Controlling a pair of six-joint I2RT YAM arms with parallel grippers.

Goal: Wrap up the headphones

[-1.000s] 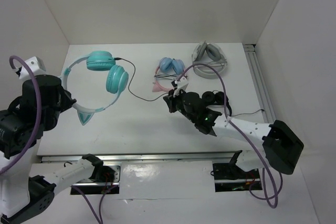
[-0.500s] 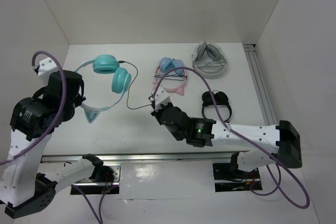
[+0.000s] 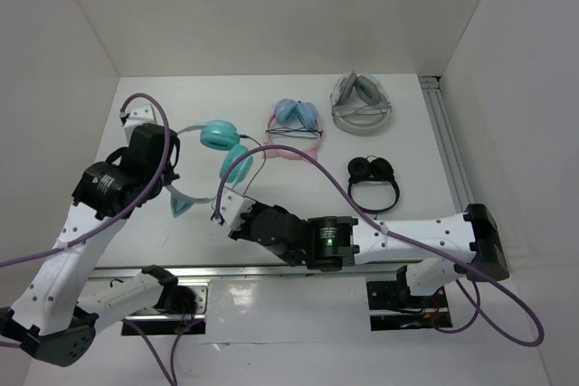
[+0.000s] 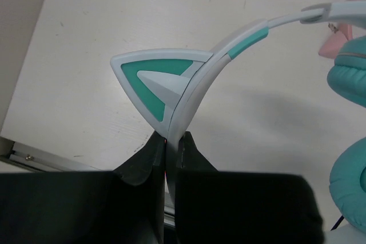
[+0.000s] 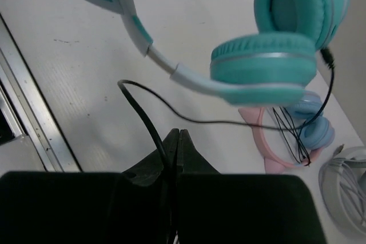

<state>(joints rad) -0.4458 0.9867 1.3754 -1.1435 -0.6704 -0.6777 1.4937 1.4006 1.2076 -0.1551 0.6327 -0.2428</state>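
Observation:
The teal headphones (image 3: pixel 220 136) hang above the table at left centre, lifted by their white-teal headband. My left gripper (image 4: pixel 170 140) is shut on the headband right beside a cat ear (image 4: pixel 153 79); in the top view this gripper (image 3: pixel 172 185) is at the band's left side. The thin black cable (image 5: pixel 139 108) runs from the ear cups (image 5: pixel 264 68) down into my right gripper (image 5: pixel 179 136), which is shut on it. In the top view the right gripper (image 3: pixel 220 214) sits just below and right of the cat ear (image 3: pixel 184 207).
Pink-banded blue-cupped headphones (image 3: pixel 297 119) lie at the back centre, with white-grey headphones (image 3: pixel 362 101) to their right. Small black headphones (image 3: pixel 373 174) lie right of centre. A metal rail (image 3: pixel 448 142) lines the right side. White walls enclose the table.
The left arm has carried the teal headphones to the right and nearer, off the table. The right arm has swung left with the cable, from table centre to beside the cat ear.

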